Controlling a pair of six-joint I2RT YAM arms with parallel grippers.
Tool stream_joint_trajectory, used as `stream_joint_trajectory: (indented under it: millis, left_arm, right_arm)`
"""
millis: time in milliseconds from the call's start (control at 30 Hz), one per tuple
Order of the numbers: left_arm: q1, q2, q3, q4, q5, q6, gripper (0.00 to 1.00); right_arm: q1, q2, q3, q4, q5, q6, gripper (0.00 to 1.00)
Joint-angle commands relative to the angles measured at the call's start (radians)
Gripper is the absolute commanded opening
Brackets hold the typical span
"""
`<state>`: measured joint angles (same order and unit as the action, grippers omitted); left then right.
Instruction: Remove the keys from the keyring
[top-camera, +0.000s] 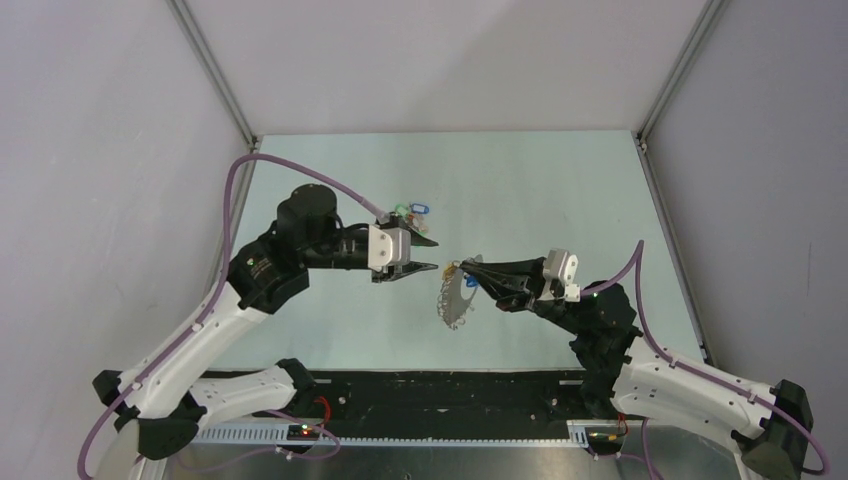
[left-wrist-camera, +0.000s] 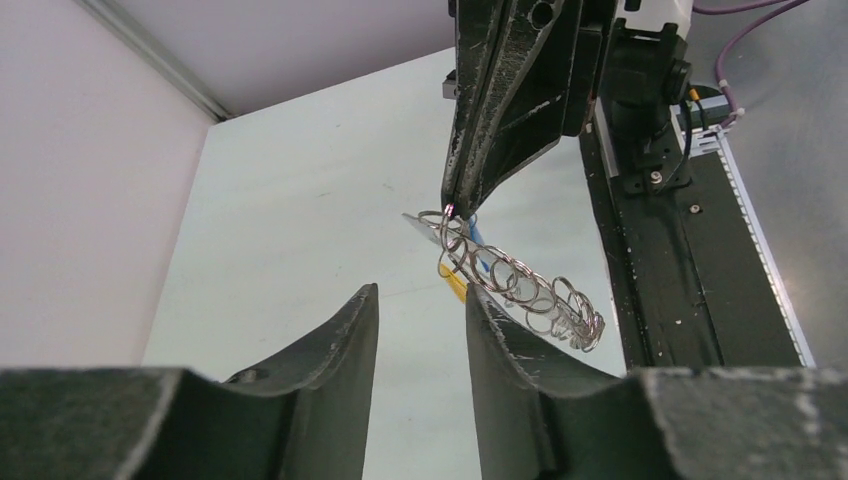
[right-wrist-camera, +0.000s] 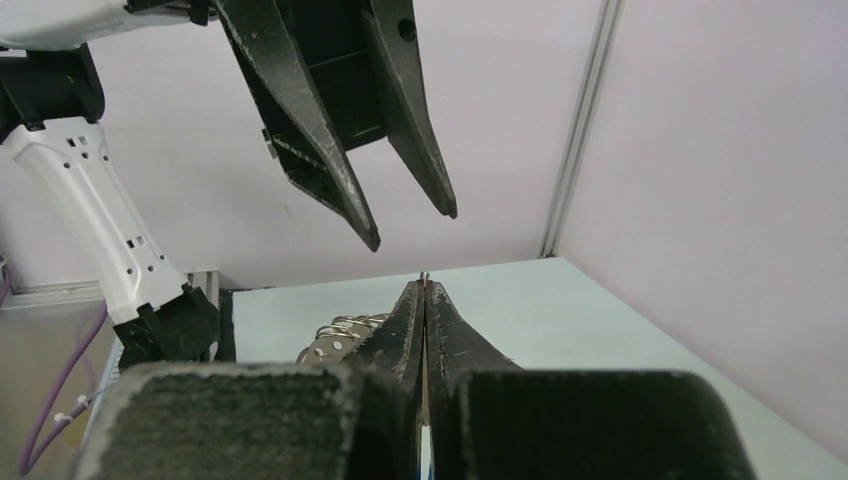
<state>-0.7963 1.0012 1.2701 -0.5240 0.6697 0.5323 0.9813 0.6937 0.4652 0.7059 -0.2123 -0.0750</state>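
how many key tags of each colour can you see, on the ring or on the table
blue plastic key tags: 2, one on the pale green table, one on the large keyring fringed with silvery rings
green plastic key tags: 1, on the table
yellow-orange plastic key tags: 1, on the keyring
total: 4 in view; others may be hidden

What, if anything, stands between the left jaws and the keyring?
Nothing visible does. The left gripper, jaws parted and empty, faces the keyring across bare air. The keyring hangs from the right gripper, whose jaws are shut on it.
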Motion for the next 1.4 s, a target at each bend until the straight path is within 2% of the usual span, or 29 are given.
stream_joint_trajectory:
  millis: [0,400,667,900,933,1067,1367]
  left_arm:
    - [-0.005,0.008,-0.018,0.043,0.052,0.036,0.43]
    - [-0.007,0.065,0.012,0.042,0.106,0.018,0.41]
    - [-0.012,0.095,0.024,0.042,0.136,-0.014,0.28]
    - [-0.014,0.106,0.024,0.042,0.187,-0.029,0.24]
    - [-0.015,0.106,0.023,0.043,0.198,-0.028,0.22]
    - [-0.017,0.105,0.014,0.043,0.216,-0.026,0.03]
    - [-0.019,0.128,-0.015,0.042,0.226,-0.059,0.00]
  right_arm:
    - [-0.013,-0.014,0.008,0.103,-0.039,0.029,0.00]
    - [-0.024,-0.013,0.009,0.126,-0.068,0.059,0.00]
    - [-0.026,-0.010,0.013,0.122,-0.072,0.063,0.00]
    - [-0.029,-0.007,0.013,0.114,-0.074,0.063,0.00]
    - [-0.030,-0.007,0.013,0.115,-0.075,0.063,0.00]
    - [-0.031,-0.007,0.013,0.116,-0.076,0.063,0.00]
    - [-0.034,0.010,0.013,0.160,-0.079,0.072,0.00]
